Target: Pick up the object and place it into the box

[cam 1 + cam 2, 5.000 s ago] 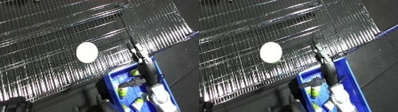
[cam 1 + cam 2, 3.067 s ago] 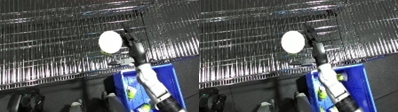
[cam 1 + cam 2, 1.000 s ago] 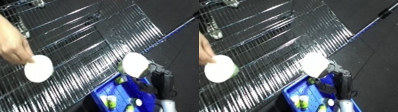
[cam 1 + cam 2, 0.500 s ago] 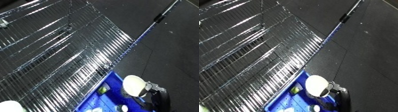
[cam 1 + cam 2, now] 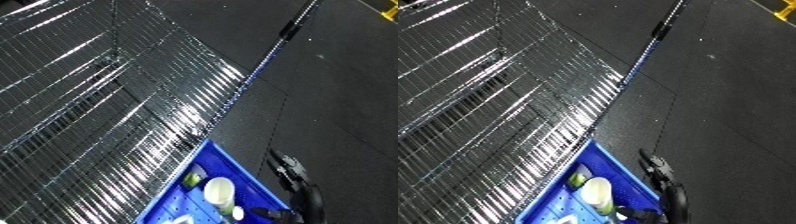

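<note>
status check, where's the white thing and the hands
Right hand beside the bin's far rim, fingers not readable. Left hand out of view. White round object inside the blue bin. Nothing blocking.

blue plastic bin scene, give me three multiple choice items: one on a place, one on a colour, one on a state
1. Where is the round white object?
A. on the wire mesh
B. inside the blue plastic bin
C. on the dark floor

2. What colour is the small item beside it?
A. green
B. red
C. orange

3. What is the right hand doing?
A. gripping the object
B. holding nothing, at the bin's rim
C. pressing the mesh

Answers: B, blue walls surround it; A, it shows green; B, the object lies apart from it.
</note>
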You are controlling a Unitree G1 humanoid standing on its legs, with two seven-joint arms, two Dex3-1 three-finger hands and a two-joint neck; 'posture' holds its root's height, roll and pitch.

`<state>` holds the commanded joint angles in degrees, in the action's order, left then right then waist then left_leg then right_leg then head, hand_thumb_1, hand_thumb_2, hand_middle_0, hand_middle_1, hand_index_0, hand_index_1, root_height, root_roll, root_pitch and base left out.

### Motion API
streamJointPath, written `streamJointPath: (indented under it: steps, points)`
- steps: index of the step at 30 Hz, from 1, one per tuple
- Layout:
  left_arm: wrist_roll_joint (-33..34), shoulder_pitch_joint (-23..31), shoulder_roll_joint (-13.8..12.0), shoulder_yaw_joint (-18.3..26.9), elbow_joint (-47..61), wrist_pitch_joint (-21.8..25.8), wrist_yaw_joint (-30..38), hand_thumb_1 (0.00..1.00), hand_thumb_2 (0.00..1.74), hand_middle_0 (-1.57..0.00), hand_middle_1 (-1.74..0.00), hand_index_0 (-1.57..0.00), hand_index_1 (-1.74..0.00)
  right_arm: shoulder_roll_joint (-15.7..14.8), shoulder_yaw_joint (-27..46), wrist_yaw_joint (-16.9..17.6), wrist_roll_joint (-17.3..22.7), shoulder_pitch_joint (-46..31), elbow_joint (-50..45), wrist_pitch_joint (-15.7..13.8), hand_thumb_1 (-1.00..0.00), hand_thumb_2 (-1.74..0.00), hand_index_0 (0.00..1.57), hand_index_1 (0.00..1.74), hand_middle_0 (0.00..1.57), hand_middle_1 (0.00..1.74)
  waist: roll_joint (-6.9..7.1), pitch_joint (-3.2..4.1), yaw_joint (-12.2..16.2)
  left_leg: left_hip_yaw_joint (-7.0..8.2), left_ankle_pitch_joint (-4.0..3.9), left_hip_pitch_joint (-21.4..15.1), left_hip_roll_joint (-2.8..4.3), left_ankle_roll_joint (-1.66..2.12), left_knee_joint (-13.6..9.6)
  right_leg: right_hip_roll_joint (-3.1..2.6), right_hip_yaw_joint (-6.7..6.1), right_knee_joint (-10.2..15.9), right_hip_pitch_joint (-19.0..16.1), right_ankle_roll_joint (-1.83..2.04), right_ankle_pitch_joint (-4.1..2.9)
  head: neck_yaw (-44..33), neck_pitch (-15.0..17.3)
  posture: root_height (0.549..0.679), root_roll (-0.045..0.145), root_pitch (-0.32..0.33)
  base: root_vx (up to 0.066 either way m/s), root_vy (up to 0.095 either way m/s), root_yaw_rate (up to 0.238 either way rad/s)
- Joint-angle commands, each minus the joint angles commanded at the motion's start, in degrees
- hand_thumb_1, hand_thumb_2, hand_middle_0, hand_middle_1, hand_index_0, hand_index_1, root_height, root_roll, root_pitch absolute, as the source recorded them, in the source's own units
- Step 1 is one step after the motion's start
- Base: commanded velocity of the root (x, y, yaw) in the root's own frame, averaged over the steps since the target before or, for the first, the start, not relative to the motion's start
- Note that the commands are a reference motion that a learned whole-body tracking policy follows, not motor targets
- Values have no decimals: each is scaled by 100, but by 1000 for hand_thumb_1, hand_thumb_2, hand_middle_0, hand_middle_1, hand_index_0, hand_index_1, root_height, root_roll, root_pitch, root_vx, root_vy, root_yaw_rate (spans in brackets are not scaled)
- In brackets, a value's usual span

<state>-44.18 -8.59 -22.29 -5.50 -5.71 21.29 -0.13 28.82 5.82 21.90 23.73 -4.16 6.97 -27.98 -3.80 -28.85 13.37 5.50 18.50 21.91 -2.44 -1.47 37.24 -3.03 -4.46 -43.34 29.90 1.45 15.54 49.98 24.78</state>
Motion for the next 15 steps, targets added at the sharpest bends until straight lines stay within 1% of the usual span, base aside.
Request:
streamJointPath:
  steps: [3,6,8,12,14,15]
  points:
    - [7,-43,11,-21,-25,-19,10,1000,1740,-1570,-1740,-1570,-1740,-36,-23,111,-63,17,12,22,0,0,0,0,0,0,15,-12,-20,-20,-13,23,-5,2,-1,-12,7,-21,5,-8,8,-107,128,640,81,79,7,-9,46]
    - [-14,-42,4,-31,-32,-31,-13,1000,1740,-1570,-1740,-1570,-1740,-77,-63,18,-98,-2,-51,16,0,0,0,0,0,0,40,-29,-50,-44,-24,48,-3,5,17,-16,20,-49,-1,-16,21,-318,271,640,81,78,13,-15,71]
    - [-19,-41,1,-36,-33,-34,-29,1000,1740,-1570,-1740,-1570,-1740,-89,-83,-32,-120,-6,-84,3,0,0,0,0,0,0,51,-36,-67,-54,-26,59,-3,7,29,-16,26,-62,-3,-19,26,-403,302,639,81,77,12,-27,114]
    - [11,-68,-29,-83,4,-114,-100,1000,1740,-1570,-1740,-1570,-1740,-118,-231,-161,-210,100,-252,-3,0,0,0,0,0,0,111,-51,-195,-139,-26,125,-37,10,102,-10,68,-100,-20,-28,42,-809,390,639,80,73,-2,-68,185]
    - [36,-115,-47,-130,8,-163,-128,1000,1740,-1570,-1740,-1570,-1740,-107,-351,-184,-284,248,-347,59,0,0,0,0,0,0,140,-49,-285,-195,-32,152,-67,13,115,-1,96,-83,-40,-31,39,-969,414,639,80,72,-7,-90,223]
    - [55,-178,-59,-183,-9,-201,-136,1000,1740,-1570,-1740,-1570,-1740,-83,-480,-202,-388,419,-434,146,0,0,0,0,0,0,163,-46,-369,-242,-39,174,-92,17,122,15,126,-61,-60,-32,33,-1108,425,640,79,71,7,-72,172]
